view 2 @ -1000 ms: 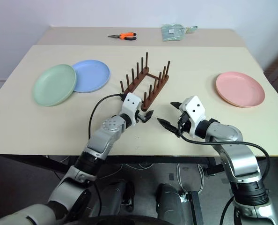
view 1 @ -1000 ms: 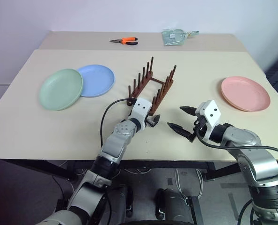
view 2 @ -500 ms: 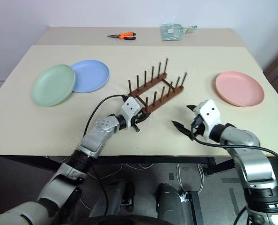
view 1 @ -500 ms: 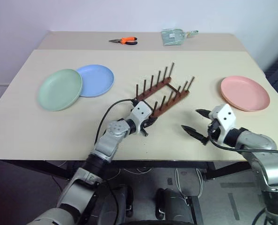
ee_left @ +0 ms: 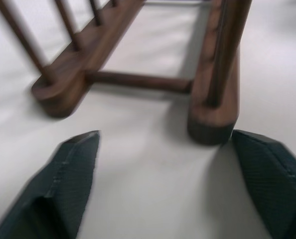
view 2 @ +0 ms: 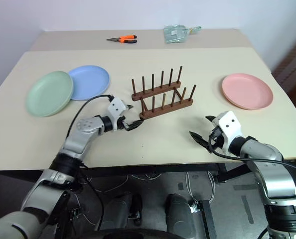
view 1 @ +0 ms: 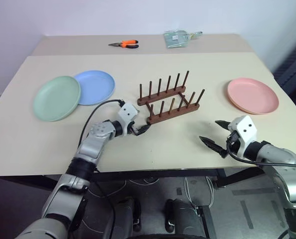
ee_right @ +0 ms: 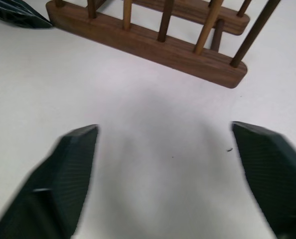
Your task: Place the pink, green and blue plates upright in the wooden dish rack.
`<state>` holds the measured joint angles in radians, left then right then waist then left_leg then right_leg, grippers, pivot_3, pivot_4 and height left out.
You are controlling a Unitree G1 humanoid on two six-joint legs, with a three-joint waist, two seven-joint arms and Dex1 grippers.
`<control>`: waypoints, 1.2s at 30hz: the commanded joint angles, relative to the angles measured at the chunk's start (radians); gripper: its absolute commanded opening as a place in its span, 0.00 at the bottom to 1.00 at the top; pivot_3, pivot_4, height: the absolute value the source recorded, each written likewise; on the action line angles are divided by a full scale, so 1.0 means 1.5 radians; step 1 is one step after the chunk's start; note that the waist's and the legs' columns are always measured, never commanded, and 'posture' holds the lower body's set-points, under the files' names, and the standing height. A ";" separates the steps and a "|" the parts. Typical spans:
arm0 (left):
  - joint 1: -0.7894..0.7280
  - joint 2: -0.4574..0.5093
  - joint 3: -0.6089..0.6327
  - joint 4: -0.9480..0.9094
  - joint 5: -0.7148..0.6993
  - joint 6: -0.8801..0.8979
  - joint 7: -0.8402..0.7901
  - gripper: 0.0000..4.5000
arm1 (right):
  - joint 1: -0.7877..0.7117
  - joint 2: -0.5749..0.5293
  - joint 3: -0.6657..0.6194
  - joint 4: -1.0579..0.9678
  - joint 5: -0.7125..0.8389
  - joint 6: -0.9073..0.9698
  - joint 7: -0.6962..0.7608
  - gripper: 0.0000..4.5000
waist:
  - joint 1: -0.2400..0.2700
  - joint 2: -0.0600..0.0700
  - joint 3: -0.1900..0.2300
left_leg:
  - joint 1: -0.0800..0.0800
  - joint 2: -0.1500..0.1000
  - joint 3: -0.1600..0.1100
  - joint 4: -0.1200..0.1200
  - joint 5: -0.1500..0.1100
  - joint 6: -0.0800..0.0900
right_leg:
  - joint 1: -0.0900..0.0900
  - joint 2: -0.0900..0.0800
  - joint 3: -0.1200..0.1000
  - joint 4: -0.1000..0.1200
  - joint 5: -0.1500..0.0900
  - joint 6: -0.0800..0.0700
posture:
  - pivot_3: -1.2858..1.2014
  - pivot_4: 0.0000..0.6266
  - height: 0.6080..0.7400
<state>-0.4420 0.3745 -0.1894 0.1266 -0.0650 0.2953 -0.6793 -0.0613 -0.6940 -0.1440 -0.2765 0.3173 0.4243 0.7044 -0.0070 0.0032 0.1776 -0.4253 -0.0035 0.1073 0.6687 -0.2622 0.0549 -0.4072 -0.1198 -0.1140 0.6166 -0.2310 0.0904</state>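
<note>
Beige tabletop (view 1: 198,59) carries orange pliers (view 1: 124,44) and a clear packet (view 1: 177,38) at its far edge. I see the wooden dish rack (view 1: 169,102) mid-table, empty; green plate (view 1: 57,97) and blue plate (view 1: 93,86) lie far left, overlapping, pink plate (view 1: 252,95) right. My left gripper (view 1: 140,129) sits low, fingers spread, just beside the rack's near-left end. My right gripper (view 1: 214,133) hovers spread, holding nothing, near right.

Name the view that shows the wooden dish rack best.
The left eye view: the whole wooden dish rack with both peg rows. The right eye view matches. The left wrist view gives just its near rail ends; the right wrist view, part of its rails and pegs.
</note>
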 commanded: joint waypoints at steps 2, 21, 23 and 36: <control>0.076 0.006 -0.014 -0.177 -0.058 0.134 -0.024 0.71 | -0.049 0.018 0.037 0.039 -0.032 -0.012 -0.016 0.38 | -0.002 0.000 0.000 | 0.000 0.000 0.000 0.000 0.000 0.000 | 0.000 0.000 0.000 0.000 0.000 0.000 | 0.52 0.24 1.00; -0.111 -0.137 -0.025 0.101 0.067 0.164 0.276 0.16 | -0.404 0.160 0.147 0.551 -0.215 -0.181 -0.141 0.00 | -0.001 0.000 0.000 | 0.001 -0.001 0.001 0.000 0.001 -0.001 | 0.001 0.001 -0.001 0.001 0.000 0.000 | 0.52 0.24 1.00; -0.121 -0.136 -0.019 0.128 0.071 0.135 0.291 0.16 | -0.404 0.161 0.143 0.551 -0.215 -0.192 -0.140 0.00 | -0.004 0.000 0.000 | 0.001 -0.001 0.001 0.000 0.001 -0.001 | 0.001 0.001 -0.001 0.002 0.000 0.000 | 0.52 0.24 1.00; 0.025 -0.093 -0.036 -0.124 -0.032 0.140 0.112 0.14 | -0.347 -0.058 0.071 0.556 -0.255 -0.253 -0.128 0.73 | -0.006 0.000 0.000 | 0.001 0.000 0.001 0.000 0.001 -0.002 | 0.001 0.001 0.000 0.000 0.000 0.000 | 0.52 0.24 1.00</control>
<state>-0.4176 0.2348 -0.2198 0.0102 -0.0803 0.4954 -0.4628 -0.5613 -0.7832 -0.0427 0.5142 -0.0574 0.0828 0.4998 -0.0166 0.0035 0.1774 -0.4231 -0.0036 0.1096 0.6681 -0.2599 0.0516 -0.4057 -0.1184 -0.1140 0.6168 -0.2312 0.0906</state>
